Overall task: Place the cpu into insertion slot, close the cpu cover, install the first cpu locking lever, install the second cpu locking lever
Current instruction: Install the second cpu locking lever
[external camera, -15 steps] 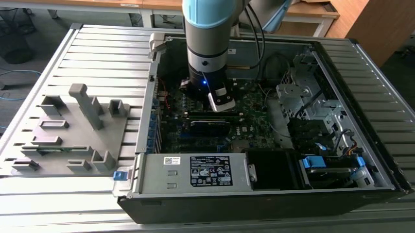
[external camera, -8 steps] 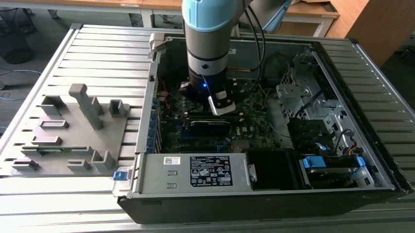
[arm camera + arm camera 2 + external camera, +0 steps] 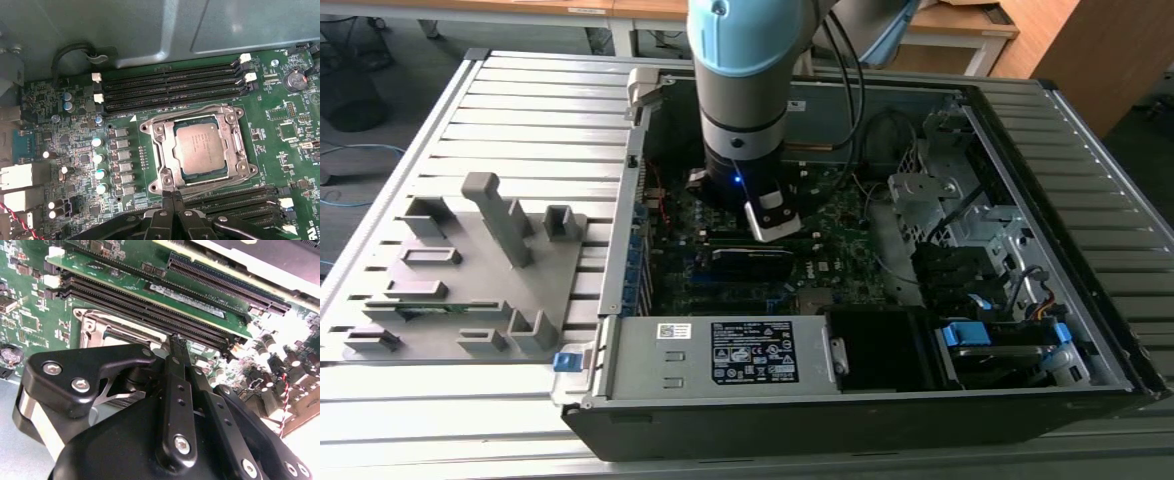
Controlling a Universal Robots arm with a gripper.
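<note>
The cpu (image 3: 200,145) lies flat in the insertion slot (image 3: 159,131), its dull silver top showing. The cpu cover (image 3: 166,160), a thin silver frame, lies down around it. A thin wire lever (image 3: 220,182) runs along the socket's edge closest to my fingertips. In the first wrist view my gripper (image 3: 173,196) is shut, with its black fingers pressed together just off that socket edge. The second wrist view shows the shut gripper (image 3: 176,340) hovering beside the socket's silver rim (image 3: 95,325). From the exterior view, the gripper (image 3: 769,228) hangs inside the open computer case.
Long black memory slots (image 3: 170,85) flank the socket on two sides. A row of capacitors (image 3: 98,157) stands beside it. The white-labelled power supply box (image 3: 720,350) and a black card (image 3: 747,262) sit nearby. A grey fixture (image 3: 467,270) stands on the exterior view's left.
</note>
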